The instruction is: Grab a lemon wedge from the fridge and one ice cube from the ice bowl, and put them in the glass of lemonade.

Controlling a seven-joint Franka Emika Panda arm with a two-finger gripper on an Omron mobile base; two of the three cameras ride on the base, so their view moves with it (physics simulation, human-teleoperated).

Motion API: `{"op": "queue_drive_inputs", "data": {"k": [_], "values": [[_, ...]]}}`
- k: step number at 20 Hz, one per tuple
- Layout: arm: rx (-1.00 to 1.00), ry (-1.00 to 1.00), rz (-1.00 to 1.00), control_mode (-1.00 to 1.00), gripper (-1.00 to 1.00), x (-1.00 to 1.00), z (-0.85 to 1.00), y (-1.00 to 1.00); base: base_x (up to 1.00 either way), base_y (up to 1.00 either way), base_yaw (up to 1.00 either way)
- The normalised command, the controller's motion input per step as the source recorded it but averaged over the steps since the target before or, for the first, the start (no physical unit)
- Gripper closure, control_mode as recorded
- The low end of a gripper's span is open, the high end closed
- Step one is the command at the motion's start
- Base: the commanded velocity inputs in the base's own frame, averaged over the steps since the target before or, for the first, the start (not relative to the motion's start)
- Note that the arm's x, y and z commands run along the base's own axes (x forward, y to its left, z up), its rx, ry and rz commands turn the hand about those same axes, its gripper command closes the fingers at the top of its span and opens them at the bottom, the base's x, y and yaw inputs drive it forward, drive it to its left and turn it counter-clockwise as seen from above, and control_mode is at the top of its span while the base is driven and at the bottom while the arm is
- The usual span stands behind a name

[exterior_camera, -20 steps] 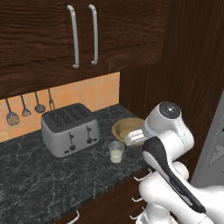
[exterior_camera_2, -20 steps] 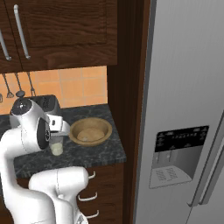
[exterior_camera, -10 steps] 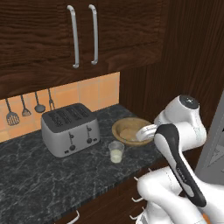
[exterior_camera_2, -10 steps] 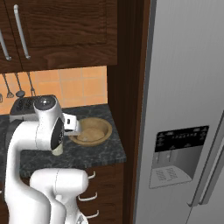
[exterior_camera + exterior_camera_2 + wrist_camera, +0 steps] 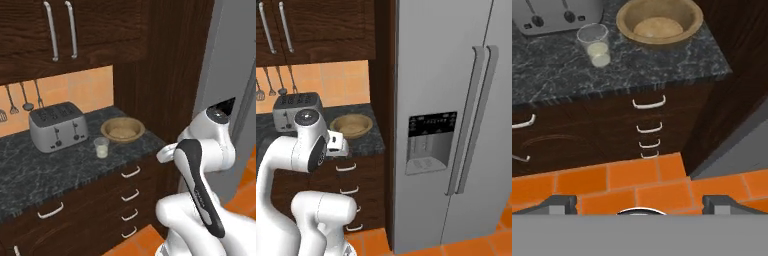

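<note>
- The glass of lemonade [image 5: 101, 147] is standing on the dark marble counter [image 5: 40, 170], just in front of the ice bowl [image 5: 123, 129] and to the right of the grey toaster [image 5: 56, 125], apart from both.
- The ice bowl is sitting near the counter's right end, close to the dark wood panel [image 5: 160, 75] that is separating the counter from the fridge [image 5: 456, 100].
- The fridge is standing with both doors closed, its long handles [image 5: 476, 120] meeting at the middle and the dispenser [image 5: 428, 140] sitting in the left door.
- The counter's front edge is overhanging a stack of drawers [image 5: 648, 125]; below them, orange floor tiles [image 5: 632, 185] are lying open in front of the cabinets and fridge.
- The arm is folding up in that floor space, its elbow rising near the fridge corner and its hand pointing down towards the drawers and floor from just off the counter's edge.
- The tool [image 5: 640, 202] is hanging with its tips [image 5: 562, 202] spread wide apart, gripping nothing, facing the drawers with the glass and bowl far beyond.
</note>
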Motion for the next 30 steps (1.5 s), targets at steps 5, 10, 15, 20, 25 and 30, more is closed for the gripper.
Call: {"op": "queue_drive_inputs", "data": {"k": [5,10,15,20,25,30], "values": [[0.00,0.00,0.00,1.00,-1.00,0.00,0.00,0.00,-0.28,-1.00,-0.01],[0.00,0.00,0.00,1.00,-1.00,0.00,0.00,0.00,-0.02,-1.00,0.00],[0.00,0.00,0.00,1.00,-1.00,0.00,0.00,0.00,0.00,-1.00,0.04],[0.00,0.00,0.00,1.00,-1.00,0.00,0.00,0.00,0.00,-0.86,0.17],[0.00,0.00,0.00,1.00,-1.00,0.00,0.00,0.00,0.00,-0.44,0.27],[0.00,0.00,0.00,1.00,-1.00,0.00,0.00,0.00,0.01,-0.18,0.32]]}}
